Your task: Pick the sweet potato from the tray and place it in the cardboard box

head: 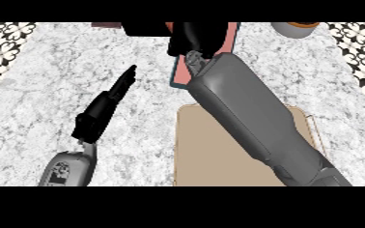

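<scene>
My right hand [194, 38] hangs over the tray [230, 37] at the worktop's far edge, fingers curled downward (the sweet potato is hidden beneath, so I cannot tell if I grip it). I should lift straight before swinging back to the cardboard box [214, 149]. My left hand [107, 106] rests open.

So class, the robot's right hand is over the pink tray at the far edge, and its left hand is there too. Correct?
Not quite. In the head view the right hand is over the pink tray, but the left hand is apart from it, fingers straight above bare marble counter to the tray's left.
</scene>
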